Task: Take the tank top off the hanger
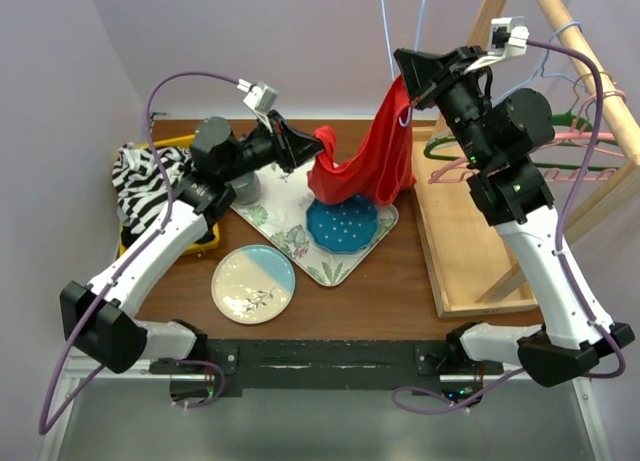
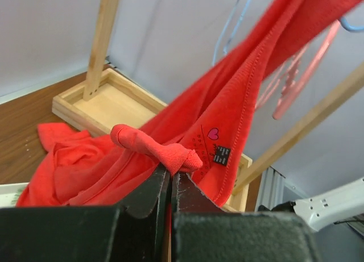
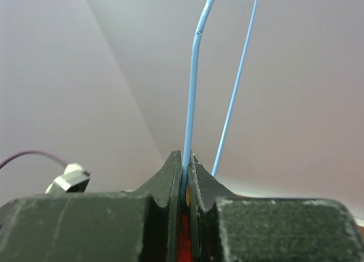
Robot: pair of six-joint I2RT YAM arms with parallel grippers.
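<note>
At the left of the table, the left arm rises from its base at the near edge, bends at the elbow above a striped black-and-white cloth (image 1: 140,179), and runs its forearm rightward and roughly level; the left gripper (image 1: 308,153) points toward the table's middle; in its wrist view the left gripper (image 2: 170,179) is clenched on a rolled edge of the tank top (image 2: 227,103), with a twist of red fabric pinched at the tips.

Tank top (image 1: 375,156): red; upper end held high at the right gripper, body draped down and leftward, lower folds hanging above a dotted blue plate (image 1: 342,229), which sits on a leaf-patterned tray (image 1: 285,231); a cream-and-blue plate (image 1: 253,284) lies nearer, apart from the tray.

Markings: small heart emblem (image 2: 214,134) and black tag (image 2: 222,155) on the cloth; print on both too small to read.

The right arm climbs from its near-right base, leaning left, with its wrist raised high at the rear; the right gripper (image 1: 403,79) points left; in its wrist view the right gripper (image 3: 185,162) is clamped on the blue wire of the hanger (image 3: 193,74), with red showing low between the jaws.

Hanger (image 1: 385,21): the wires run out of the frame's top edge, so the hook is cut off; the lower part is hidden by cloth and gripper.

Far right: wooden rack (image 1: 470,231); pink hangers (image 1: 590,141) partly hidden behind the arm.
</note>
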